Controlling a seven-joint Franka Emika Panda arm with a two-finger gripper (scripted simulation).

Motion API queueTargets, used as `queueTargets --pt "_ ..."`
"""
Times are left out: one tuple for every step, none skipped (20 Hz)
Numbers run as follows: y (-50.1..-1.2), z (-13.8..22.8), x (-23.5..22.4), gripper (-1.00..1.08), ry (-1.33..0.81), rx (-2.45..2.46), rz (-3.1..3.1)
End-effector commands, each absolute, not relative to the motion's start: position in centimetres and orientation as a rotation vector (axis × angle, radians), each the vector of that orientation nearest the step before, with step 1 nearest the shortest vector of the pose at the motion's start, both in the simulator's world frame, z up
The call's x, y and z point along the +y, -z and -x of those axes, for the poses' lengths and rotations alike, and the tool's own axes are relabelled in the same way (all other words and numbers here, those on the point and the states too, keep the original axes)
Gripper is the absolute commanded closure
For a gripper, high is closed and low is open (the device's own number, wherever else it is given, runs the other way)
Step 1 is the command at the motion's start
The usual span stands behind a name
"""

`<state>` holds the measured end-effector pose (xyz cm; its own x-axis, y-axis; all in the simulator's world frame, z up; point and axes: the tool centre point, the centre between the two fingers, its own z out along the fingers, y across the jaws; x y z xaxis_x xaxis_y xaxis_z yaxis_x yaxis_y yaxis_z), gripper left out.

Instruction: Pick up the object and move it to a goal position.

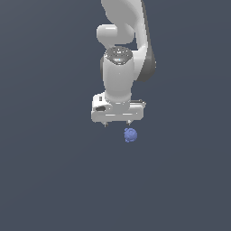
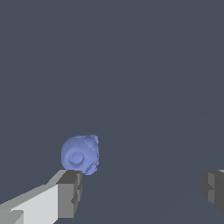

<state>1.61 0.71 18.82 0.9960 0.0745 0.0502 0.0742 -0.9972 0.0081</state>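
surface: flat, plain dark slate-grey ground (image 1: 49,180) filling both views, unmarked | on it: one small bumpy, roundish blue-violet blob (image 1: 130,135), resting alone | wrist view: same blob (image 2: 80,154) on the grey ground

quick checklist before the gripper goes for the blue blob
1. Gripper open: ok, fingers stand far apart.
2. Gripper empty: ok, nothing between the fingers.
3. Blob centred between the fingers: not ok, in the wrist view it sits close to one finger, beyond its tip.
4. Blob free of contact: cannot tell, it lies close to that finger.
5. Height above the blob: cannot tell.
6. Goal position visible: not ok, no marker in either view.
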Motion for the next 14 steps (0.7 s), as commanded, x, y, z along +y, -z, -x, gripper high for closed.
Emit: queueTargets --pt "-18.82 -1.61 0.71 -0.92 -0.079 0.117 -3.132" --pt "-18.81 -1.62 0.72 -0.92 -0.08 0.116 -3.132" --pt "-18.78 -1.65 0.76 -0.92 -0.081 0.113 -3.133" --pt "-18.74 -1.7 0.83 -0.92 -0.083 0.109 -3.134" --pt "-18.68 -1.77 0.91 -0.92 -0.086 0.104 -3.136" --pt "-18.63 -1.87 1.01 -0.92 -0.09 0.096 -3.138" --pt "-18.61 -1.99 1.09 -0.92 -0.094 0.087 -3.14" --pt "-18.62 -2.09 1.13 -0.92 -0.098 0.079 -3.142" --pt "-18.67 -2.19 1.13 -0.92 -0.102 0.072 -3.144" --pt "-18.75 -2.26 1.1 -0.92 -0.105 0.067 -3.145" --pt "-18.85 -2.31 1.04 -0.92 -0.107 0.063 -3.145" --pt "-18.91 -2.33 1.0 -0.92 -0.108 0.062 -3.145" --pt "-18.89 -2.31 1.0 -0.92 -0.107 0.064 -3.145" --pt "-18.77 -2.26 1.09 -0.92 -0.105 0.066 -3.145"
